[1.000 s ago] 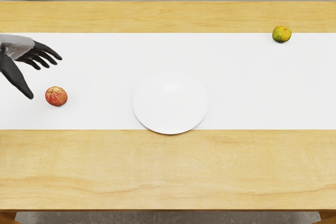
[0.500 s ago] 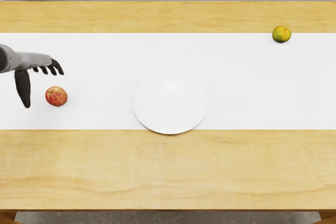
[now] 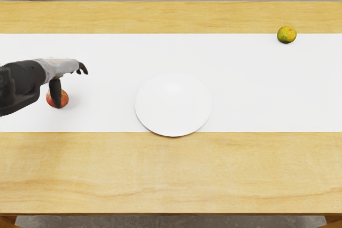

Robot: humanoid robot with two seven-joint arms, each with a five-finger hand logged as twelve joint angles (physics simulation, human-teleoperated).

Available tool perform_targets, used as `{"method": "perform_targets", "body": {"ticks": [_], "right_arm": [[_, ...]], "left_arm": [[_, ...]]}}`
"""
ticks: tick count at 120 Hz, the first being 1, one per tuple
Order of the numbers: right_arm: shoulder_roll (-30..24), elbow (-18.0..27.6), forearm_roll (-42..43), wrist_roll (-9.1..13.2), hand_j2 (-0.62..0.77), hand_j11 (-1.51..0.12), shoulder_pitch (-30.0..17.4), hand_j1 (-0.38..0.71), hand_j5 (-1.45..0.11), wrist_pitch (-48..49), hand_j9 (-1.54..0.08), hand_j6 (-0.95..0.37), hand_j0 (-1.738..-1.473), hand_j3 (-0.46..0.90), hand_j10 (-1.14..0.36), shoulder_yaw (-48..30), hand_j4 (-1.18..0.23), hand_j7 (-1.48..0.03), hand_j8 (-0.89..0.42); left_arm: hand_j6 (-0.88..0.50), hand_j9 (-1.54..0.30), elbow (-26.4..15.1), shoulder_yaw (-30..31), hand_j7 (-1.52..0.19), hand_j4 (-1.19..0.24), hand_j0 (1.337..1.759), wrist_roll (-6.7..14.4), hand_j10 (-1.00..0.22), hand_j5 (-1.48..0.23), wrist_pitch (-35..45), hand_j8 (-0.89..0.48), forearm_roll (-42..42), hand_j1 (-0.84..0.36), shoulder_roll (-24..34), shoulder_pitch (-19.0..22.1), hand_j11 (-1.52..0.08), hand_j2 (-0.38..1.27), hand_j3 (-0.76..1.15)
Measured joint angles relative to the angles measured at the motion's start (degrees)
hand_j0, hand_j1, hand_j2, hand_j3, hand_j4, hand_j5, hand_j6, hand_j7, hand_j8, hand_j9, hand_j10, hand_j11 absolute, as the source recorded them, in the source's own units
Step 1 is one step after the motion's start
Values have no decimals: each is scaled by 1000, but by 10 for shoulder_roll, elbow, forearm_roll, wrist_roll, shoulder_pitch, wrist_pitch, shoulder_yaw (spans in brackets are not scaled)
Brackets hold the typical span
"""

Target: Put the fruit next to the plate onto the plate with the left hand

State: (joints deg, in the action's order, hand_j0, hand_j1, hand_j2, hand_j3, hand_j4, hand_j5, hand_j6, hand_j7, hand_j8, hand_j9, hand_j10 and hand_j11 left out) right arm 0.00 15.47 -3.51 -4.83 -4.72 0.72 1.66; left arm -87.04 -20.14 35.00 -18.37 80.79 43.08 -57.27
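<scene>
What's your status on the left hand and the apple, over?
Left hand open over the apple, no grasp yet. Apple on the white runner, beside the plate. Green-orange fruit far right, out of the way.

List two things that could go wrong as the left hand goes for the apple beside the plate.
1. The left hand is over the apple with only its thumb down across it, the other fingers reaching past. Closing from here might nudge the round apple away instead of gripping it.
2. The apple lies apart from the plate, to its left. A weak grip could drop it on the way.
</scene>
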Motion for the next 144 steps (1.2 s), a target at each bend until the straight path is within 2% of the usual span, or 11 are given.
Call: {"method": "perform_targets", "body": {"ticks": [11,35,56,102,144], "right_arm": [[0,0,0,0,-7,-47,0,-305,-47,0,-47,-36,-1658,0,-36,0,-36,-47,-36],[0,0,0,0,-7,-47,0,-305,-47,0,-47,-36,-1658,0,-36,2,-36,-47,-36],[0,0,0,0,-7,-47,-1,-305,-47,0,-47,-36,-1658,0,-36,2,-36,-47,-36],[0,0,0,0,-7,-47,-2,-305,-47,0,-47,-36,-1658,0,-36,2,-36,-47,-36],[0,0,0,0,-7,-47,-3,-305,-47,0,-47,-36,-1658,0,-36,3,-36,-47,-36]], "left_arm": [[-257,-326,19,21,-326,-256,1658,0,-255,-326,11,-257,15,51,-18,1,-325,54,0],[-257,-326,59,58,-326,-256,1658,0,-255,-326,22,-257,24,52,-20,1,-326,54,0],[-258,-326,81,73,-327,-257,1658,0,-256,-327,27,-258,25,51,-32,0,-326,54,0],[-272,-345,100,114,-345,-271,1658,0,-270,-345,88,-272,27,34,-48,-7,-345,57,0],[-337,-429,86,127,-430,-336,1658,0,-335,-430,130,-337,49,-44,-39,2,-429,70,0]]}}
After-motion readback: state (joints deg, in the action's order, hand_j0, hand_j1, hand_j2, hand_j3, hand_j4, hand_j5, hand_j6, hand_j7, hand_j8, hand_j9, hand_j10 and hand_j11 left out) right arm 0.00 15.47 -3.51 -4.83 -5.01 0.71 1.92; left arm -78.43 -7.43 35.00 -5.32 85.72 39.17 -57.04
